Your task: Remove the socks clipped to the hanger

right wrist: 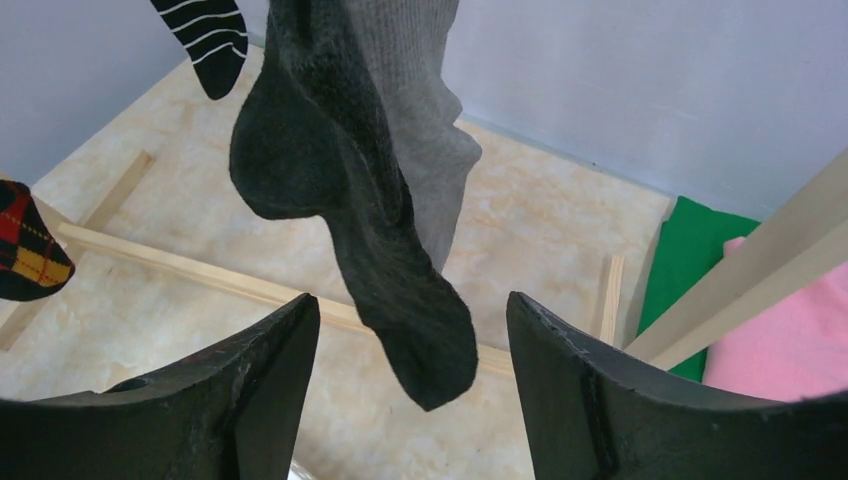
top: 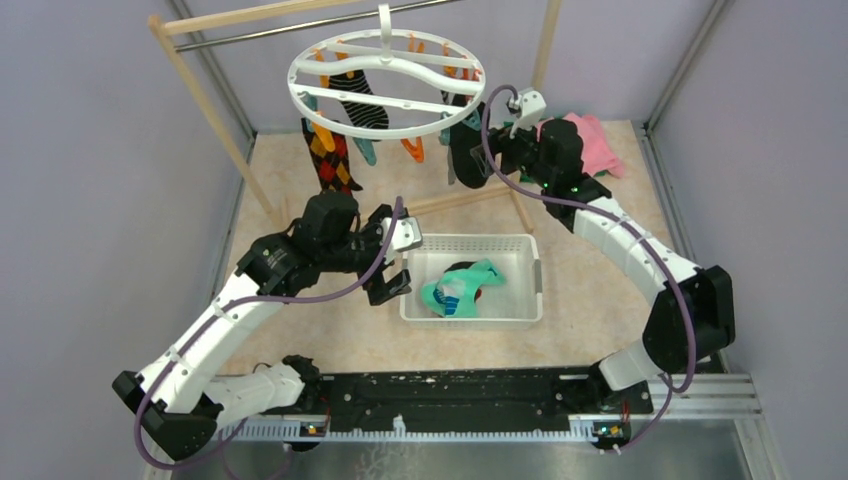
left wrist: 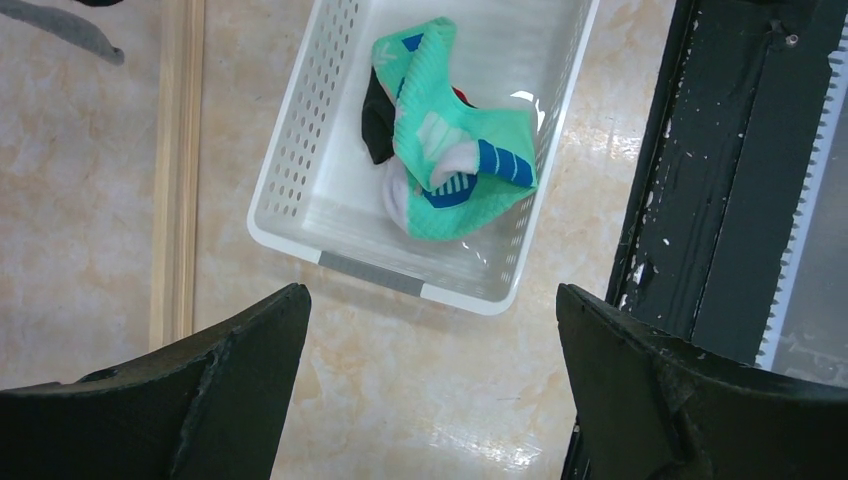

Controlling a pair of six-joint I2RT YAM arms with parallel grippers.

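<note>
Our right gripper (right wrist: 408,305) stands released, jaws either side of the black sock (right wrist: 340,190) dangling from the hanger (top: 386,62). It looks soft and limp; we'd pinch mid-foot, pulling down. Our left gripper (left wrist: 430,292) gapes empty.

The left gripper (left wrist: 432,295) hangs with its fingers wide apart and the gap between them free, above the near edge of the basket (left wrist: 300,150). The basket is open from above, though a teal sock (left wrist: 450,150) fills its middle. A wooden rail (left wrist: 175,170) bounds one side and the black base (left wrist: 700,170) the other. A dark sock (right wrist: 380,230) hangs between the parted fingers of the right gripper (right wrist: 410,305), with a gap on each side and a grey sock (right wrist: 425,140) just behind. Beyond it a floor rail (right wrist: 200,265) crosses. A slanted post (right wrist: 760,290) and folded cloths (right wrist: 700,250) close off the right. Overhead, the ring (top: 385,85) and its hanging socks crowd the space.
</note>
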